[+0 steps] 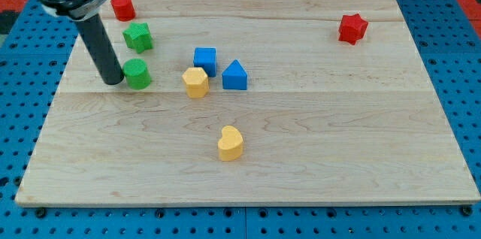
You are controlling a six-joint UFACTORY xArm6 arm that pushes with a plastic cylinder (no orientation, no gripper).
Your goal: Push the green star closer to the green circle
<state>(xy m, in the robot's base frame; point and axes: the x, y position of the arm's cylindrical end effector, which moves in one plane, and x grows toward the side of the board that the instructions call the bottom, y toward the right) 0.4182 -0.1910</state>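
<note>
tip: my tip (113, 81) is down on the wooden board (316, 156), at its left side. No gripper on this rig, just the rod, so nothing to open, close or grip.
green circle: green circle (137, 74) sits just right of my tip, touching or a hair off; can't tell which.
green star: green star (138, 36) is above and slightly right of my tip, toward the view's top, directly beyond the circle. Near the circle but apart; a narrow strip of board shows between them.
progress: the two greens are already close neighbours, so most of the closing looks done. What's left, by my read, is that last small gap.
next move: I'm on the wrong side for it. Tip is beside the circle, not behind the star. It'd need to go round to the star's far side (view's top) and push toward the view's bottom.
risk: red cylinder (122, 6) is just beyond the star, up and slightly right of my tip; tight room to slot in there without nudging it.
others: blue cube (204, 60), yellow block (195, 82) and blue triangular block (234, 75) cluster further right of my tip. Yellow heart (231, 143) is right and toward the view's bottom. Red star (352, 28) is far right. All well clear of the push line.
</note>
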